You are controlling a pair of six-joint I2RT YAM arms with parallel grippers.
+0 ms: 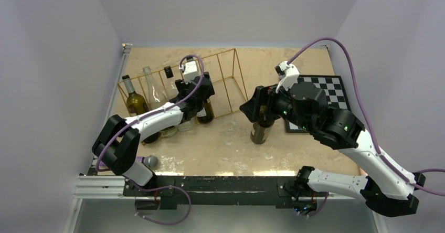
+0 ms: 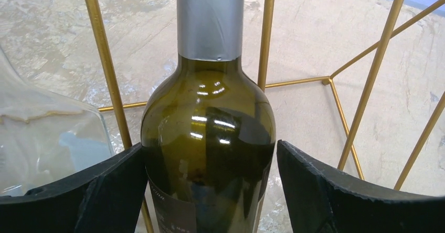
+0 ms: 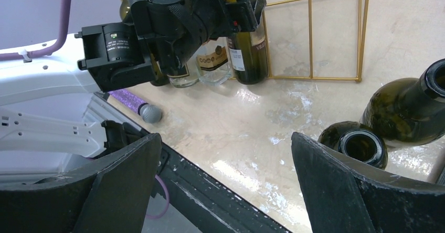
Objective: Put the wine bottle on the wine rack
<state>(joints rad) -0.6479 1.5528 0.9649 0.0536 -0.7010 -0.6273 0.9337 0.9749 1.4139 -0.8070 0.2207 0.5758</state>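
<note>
The left gripper (image 2: 210, 146) bracketed the wine bottle (image 2: 207, 112) at its shoulder, just under the silver foil of the neck. That hold kept the heavy body below the fingers, so the bottle could stay upright while it was slotted in. The finger at the lower left of the left wrist view lay against the glass. The one at the lower right met it only at its tip, if at all, so I could not tell whether the jaws were pressing or slack. The bottle stood between two gold wires of the wine rack (image 2: 107, 70), with a clear bottle (image 2: 47, 133) beyond the left-hand wire. In the right wrist view its base seemed to sit on the table (image 1: 225, 144) at the rack's front edge, so I judged the placing all but done. What remained was to back out without catching a wire or nudging the neighbouring glass. The right gripper (image 3: 225, 136) hung near the middle of the top view with its jaws spread wide and nothing between them. It stayed well apart from the rack, probably to leave the left arm room. Two dark bottles (image 3: 362, 146) with open mouths stood outside its fingers at the lower right of its own view, likely next in line. The chessboard (image 1: 325, 91) at the right took no part.
</note>
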